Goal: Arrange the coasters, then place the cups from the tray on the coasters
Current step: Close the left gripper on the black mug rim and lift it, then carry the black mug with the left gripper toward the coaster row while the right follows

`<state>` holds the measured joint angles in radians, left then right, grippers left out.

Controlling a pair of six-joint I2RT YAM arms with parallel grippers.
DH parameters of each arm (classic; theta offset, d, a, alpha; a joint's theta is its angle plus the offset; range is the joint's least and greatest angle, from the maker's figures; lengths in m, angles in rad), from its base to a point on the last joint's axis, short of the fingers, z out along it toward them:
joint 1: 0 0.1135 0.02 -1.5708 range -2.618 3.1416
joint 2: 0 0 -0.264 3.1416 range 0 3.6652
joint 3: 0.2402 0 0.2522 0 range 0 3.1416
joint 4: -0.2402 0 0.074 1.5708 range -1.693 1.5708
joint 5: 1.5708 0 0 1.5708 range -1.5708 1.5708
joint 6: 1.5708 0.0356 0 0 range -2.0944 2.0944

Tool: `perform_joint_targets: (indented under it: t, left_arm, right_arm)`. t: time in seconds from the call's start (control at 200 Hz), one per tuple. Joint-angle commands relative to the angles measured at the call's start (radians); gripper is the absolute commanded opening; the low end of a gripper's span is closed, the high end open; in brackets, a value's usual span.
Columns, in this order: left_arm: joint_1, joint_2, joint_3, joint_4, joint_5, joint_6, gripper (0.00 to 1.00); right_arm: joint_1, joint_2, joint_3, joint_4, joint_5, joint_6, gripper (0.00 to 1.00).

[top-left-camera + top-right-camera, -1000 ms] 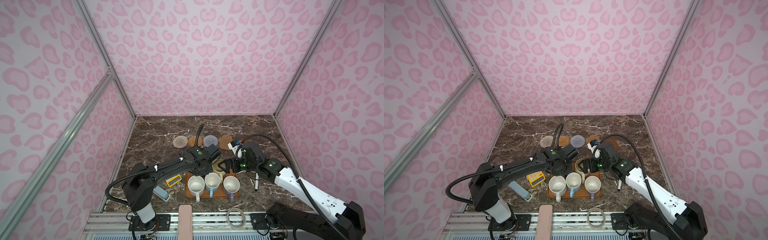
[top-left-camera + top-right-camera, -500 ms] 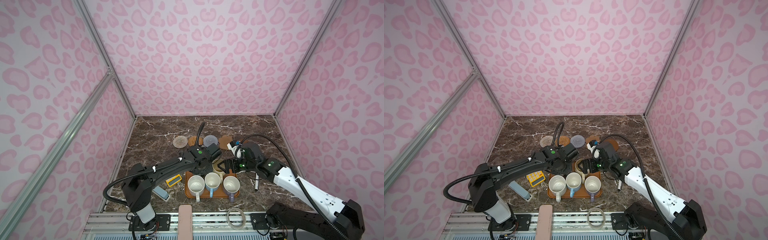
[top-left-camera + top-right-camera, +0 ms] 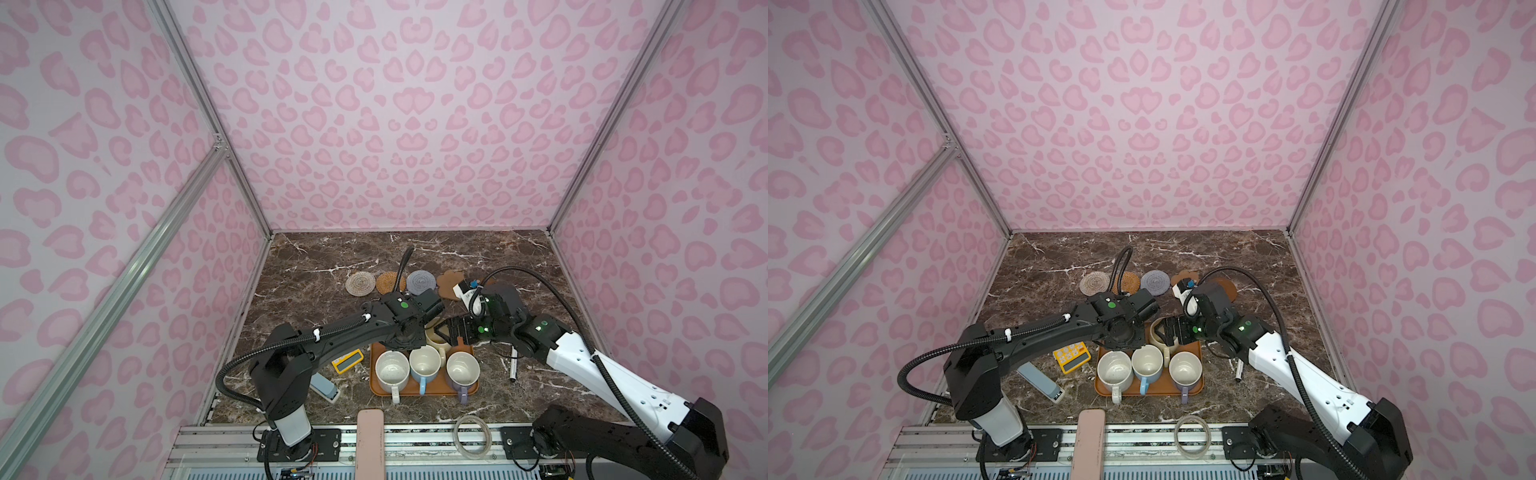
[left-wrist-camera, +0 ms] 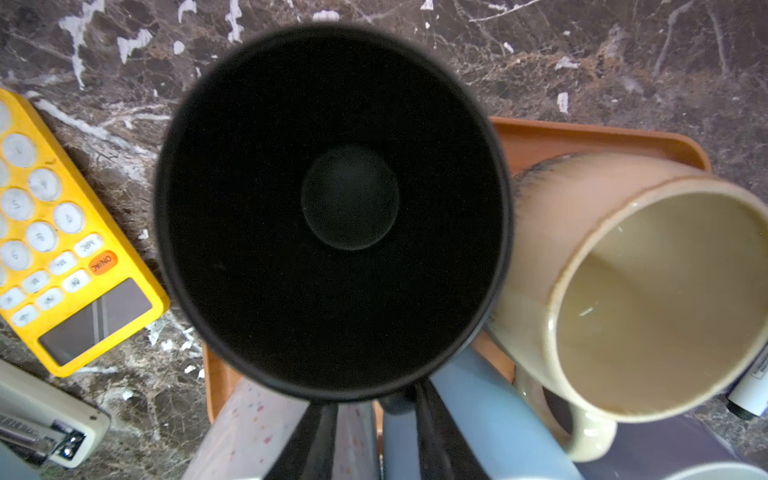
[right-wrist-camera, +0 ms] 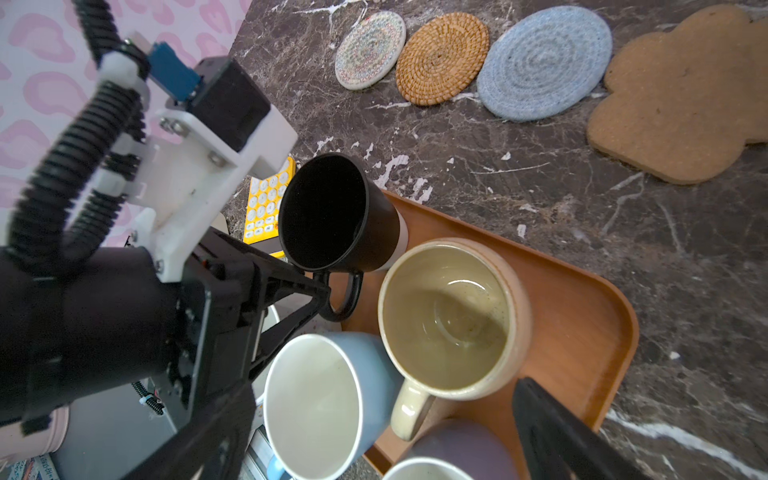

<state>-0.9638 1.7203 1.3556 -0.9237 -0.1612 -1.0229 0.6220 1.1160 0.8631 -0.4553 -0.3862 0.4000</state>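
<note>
- Top views, effectors: right gripper [image 3: 442, 332] spread wide, empty, poised over the cream-yellow mug [image 3: 434, 343] at the far side of the tray [image 3: 440, 390]; left arm's wrist [image 3: 402, 307] hides whatever is under it.
- Top views, versus a second back: both arms at roughly the same stations; white mug [image 3: 390, 370], blue mug [image 3: 424, 362] and lavender mug [image 3: 462, 368] unmoved in the near row; coaster row unchanged.
- Top views, room: whitish woven coaster [image 3: 360, 284], tan rattan coaster [image 3: 386, 284], light-blue woven coaster [image 3: 421, 281], flower-shaped coaster [image 3: 446, 279] and dark-brown disc [image 3: 1229, 284] in one line; open marble between them and the tray; yellow calculator [image 3: 348, 360] just beside the tray's left rim.
- Left wrist: left gripper [image 4: 376, 409] fingers stand slightly apart, one each side of the handle of the black mug [image 4: 332, 208]; pinching or let go, cannot tell; lens looks straight into the mug.
- Right wrist: black mug about upright, mouth up, at the tray corner nearest the calculator; whether its base rests there, unclear; cream-yellow mug upright just beside it; one right finger [image 5: 557, 432] just beside that mug, over bare tray.
</note>
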Motion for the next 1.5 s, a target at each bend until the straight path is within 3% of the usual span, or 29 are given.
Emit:
perform_joint_targets:
  t: [0.0, 0.355, 0.64, 0.775, 1.295, 1.495]
  left_arm:
    - [0.002, 0.014, -0.004, -0.002, -0.023, -0.005, 0.35]
    - [0.001, 0.051, 0.008, -0.008, -0.032, -0.019, 0.32]
    - [0.002, 0.024, 0.001, -0.031, -0.056, -0.016, 0.07]
    - [0.001, -0.001, 0.004, -0.049, -0.080, -0.016, 0.01]
    - [0.011, -0.117, 0.066, -0.100, -0.123, 0.049, 0.01]
    - [0.072, -0.202, 0.066, -0.110, -0.141, 0.112, 0.01]
  right_arm:
    - [0.001, 0.005, 0.008, 0.008, 0.004, -0.006, 0.99]
    - [0.002, 0.002, 0.009, 0.003, 0.009, -0.009, 0.98]
    - [0.002, -0.004, 0.002, 0.009, -0.008, -0.015, 0.98]
    - [0.004, -0.013, -0.012, 0.028, -0.028, -0.011, 0.98]
    - [0.027, -0.065, -0.028, 0.127, -0.052, -0.005, 0.99]
    - [0.043, -0.041, 0.000, 0.157, -0.048, -0.024, 0.99]
